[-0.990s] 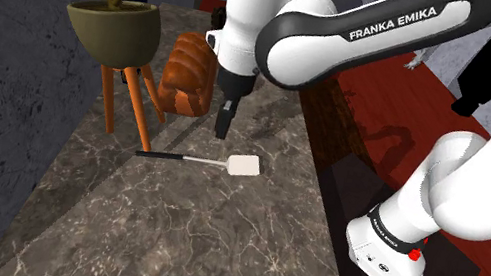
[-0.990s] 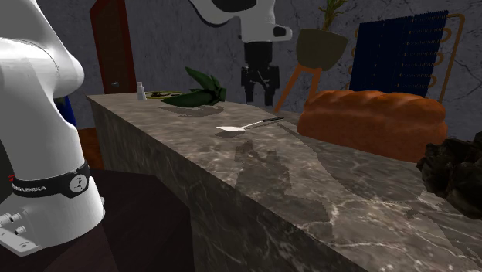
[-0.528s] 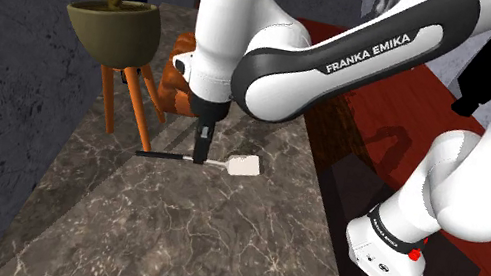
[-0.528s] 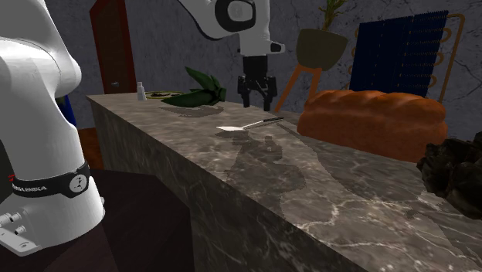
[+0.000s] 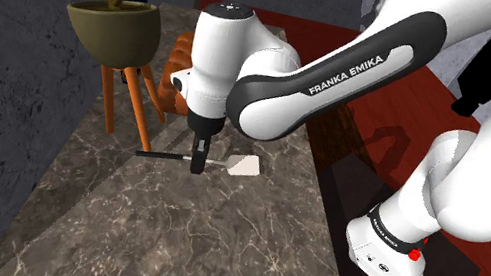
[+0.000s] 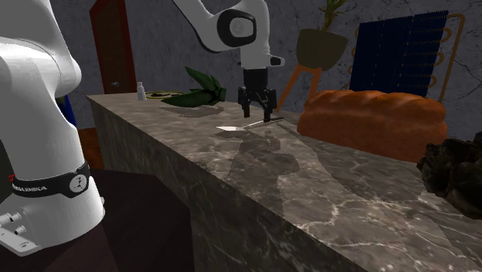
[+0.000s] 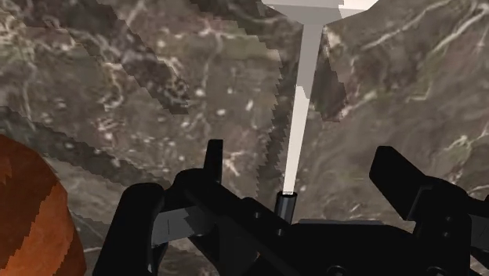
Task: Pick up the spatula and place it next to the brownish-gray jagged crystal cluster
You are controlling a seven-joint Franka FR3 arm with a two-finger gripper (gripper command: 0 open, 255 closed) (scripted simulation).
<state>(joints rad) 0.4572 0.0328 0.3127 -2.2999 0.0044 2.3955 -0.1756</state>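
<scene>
The spatula (image 5: 229, 165) lies flat on the dark marble counter (image 5: 168, 231), with a black handle, a pale shaft and a white blade (image 6: 229, 128). My gripper (image 5: 197, 160) is down at the counter, open, its fingers on either side of the shaft where it meets the handle. In the wrist view the pale shaft (image 7: 302, 118) runs up between the two black fingers (image 7: 213, 161) of the gripper (image 7: 302, 168), which stand apart and do not touch it. In the second exterior view the gripper (image 6: 257, 116) stands over the shaft, and the dark jagged crystal cluster (image 6: 456, 174) sits at the right end of the counter.
A large brown bread loaf (image 6: 375, 116) lies between the spatula and the crystal cluster. A potted plant (image 5: 114, 30) on orange legs stands beside the counter. Green leaves (image 6: 197, 96) and a small bottle (image 6: 140, 91) sit at the counter's far end.
The gripper has come down and moved toward the shoulder view's left, from above the counter near the loaf to straddling the spatula's shaft. It stays open. The spatula has not moved.
</scene>
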